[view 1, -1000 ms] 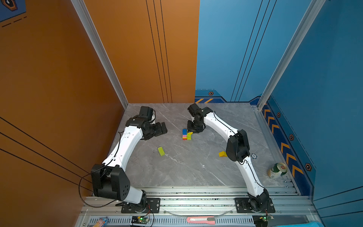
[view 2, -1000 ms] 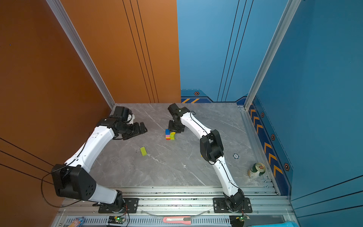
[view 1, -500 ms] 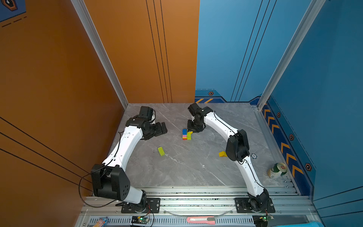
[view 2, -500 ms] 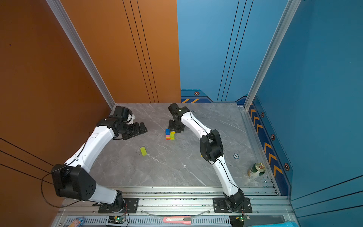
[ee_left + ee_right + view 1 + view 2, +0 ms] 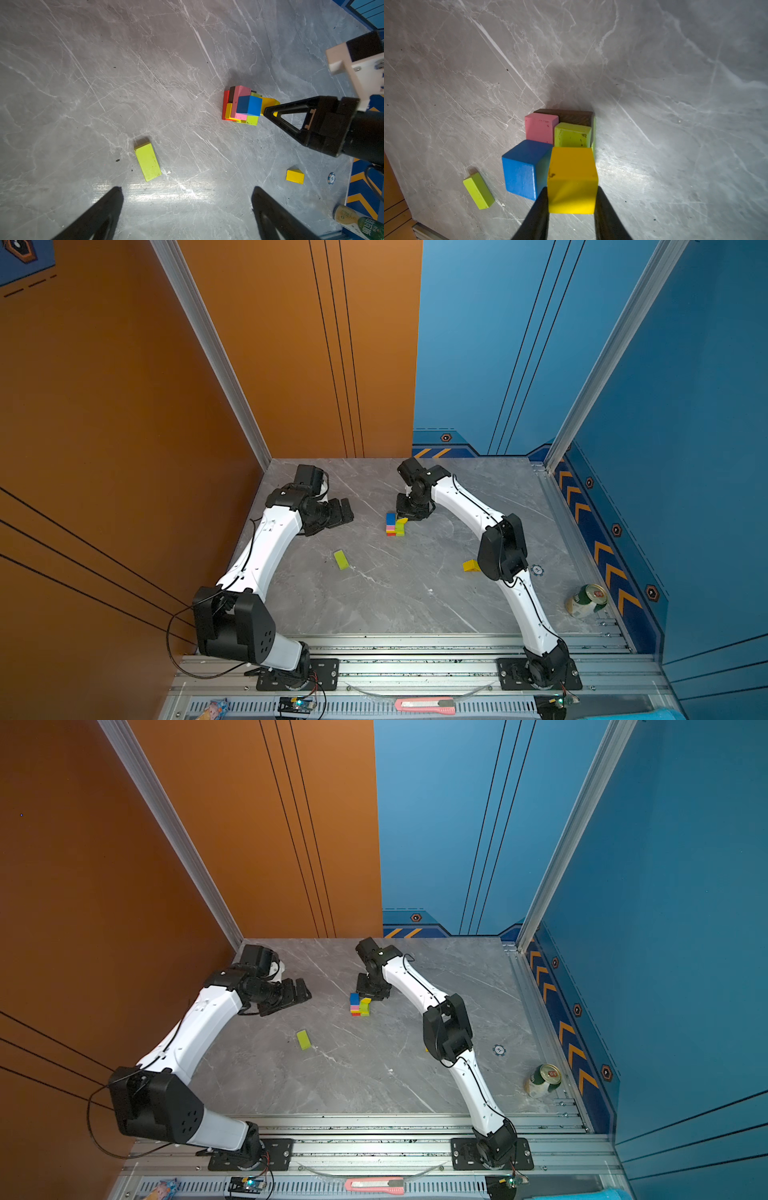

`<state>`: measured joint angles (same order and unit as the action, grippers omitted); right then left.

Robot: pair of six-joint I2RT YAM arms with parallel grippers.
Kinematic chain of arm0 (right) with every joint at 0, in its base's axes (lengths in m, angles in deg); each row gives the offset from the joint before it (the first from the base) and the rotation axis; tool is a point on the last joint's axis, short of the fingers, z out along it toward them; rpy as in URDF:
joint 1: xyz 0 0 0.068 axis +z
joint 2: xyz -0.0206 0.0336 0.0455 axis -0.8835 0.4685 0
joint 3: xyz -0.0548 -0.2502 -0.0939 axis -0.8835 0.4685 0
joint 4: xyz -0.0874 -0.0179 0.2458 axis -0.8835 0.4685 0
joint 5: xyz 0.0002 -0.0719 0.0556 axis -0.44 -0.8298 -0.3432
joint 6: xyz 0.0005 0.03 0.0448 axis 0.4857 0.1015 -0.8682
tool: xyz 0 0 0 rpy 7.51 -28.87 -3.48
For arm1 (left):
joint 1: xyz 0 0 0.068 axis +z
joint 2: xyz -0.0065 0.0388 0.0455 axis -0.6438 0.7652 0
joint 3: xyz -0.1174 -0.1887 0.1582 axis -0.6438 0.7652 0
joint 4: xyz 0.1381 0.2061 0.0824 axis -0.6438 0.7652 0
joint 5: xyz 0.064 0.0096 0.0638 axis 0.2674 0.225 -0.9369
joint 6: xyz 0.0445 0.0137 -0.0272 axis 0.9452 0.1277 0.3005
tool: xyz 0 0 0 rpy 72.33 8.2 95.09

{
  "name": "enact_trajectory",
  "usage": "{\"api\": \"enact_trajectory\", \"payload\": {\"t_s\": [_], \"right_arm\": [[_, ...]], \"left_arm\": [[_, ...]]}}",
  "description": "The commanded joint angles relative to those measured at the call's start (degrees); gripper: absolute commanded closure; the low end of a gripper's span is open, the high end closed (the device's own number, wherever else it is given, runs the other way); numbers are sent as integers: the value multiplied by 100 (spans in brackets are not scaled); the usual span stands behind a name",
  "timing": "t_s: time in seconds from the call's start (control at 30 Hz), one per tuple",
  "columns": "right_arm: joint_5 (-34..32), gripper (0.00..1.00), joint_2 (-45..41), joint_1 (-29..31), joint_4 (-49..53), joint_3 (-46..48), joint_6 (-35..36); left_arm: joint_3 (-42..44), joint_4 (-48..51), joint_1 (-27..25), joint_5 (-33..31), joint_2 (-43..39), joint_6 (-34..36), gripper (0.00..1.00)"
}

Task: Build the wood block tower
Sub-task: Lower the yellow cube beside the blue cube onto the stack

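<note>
lime bar [image 5: 341,559]: flat, alone, left of centre on the surface [image 5: 395,605].
yellow prism [image 5: 471,566]: loose, toward the right edge.
tower [image 5: 395,524]: middle, nearer the far edge; blue cube [image 5: 527,168] topmost.
right gripper [image 5: 571,188]: clamped on yellow cube [image 5: 572,166], over the tower's lime block [image 5: 572,135], just beside the blue cube.
left gripper [image 5: 187,189]: jaws wide apart, empty, toward the far-left corner.

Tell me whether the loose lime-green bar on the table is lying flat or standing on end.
Lying flat: the lime-green bar rests lengthwise on the table, a long face up, apart from the tower.
</note>
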<state>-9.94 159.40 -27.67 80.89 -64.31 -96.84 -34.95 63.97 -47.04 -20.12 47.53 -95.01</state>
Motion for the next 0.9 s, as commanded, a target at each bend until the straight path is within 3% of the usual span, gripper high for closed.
{"api": "enact_trajectory", "payload": {"t_s": [0.0, 0.87], "right_arm": [[81, 64, 123, -44, 191, -155, 61], [259, 61, 192, -67, 182, -252, 54]], "left_arm": [[-88, -3, 72, -11, 43, 50, 2], [-97, 5, 107, -4, 80, 6, 2]]}}
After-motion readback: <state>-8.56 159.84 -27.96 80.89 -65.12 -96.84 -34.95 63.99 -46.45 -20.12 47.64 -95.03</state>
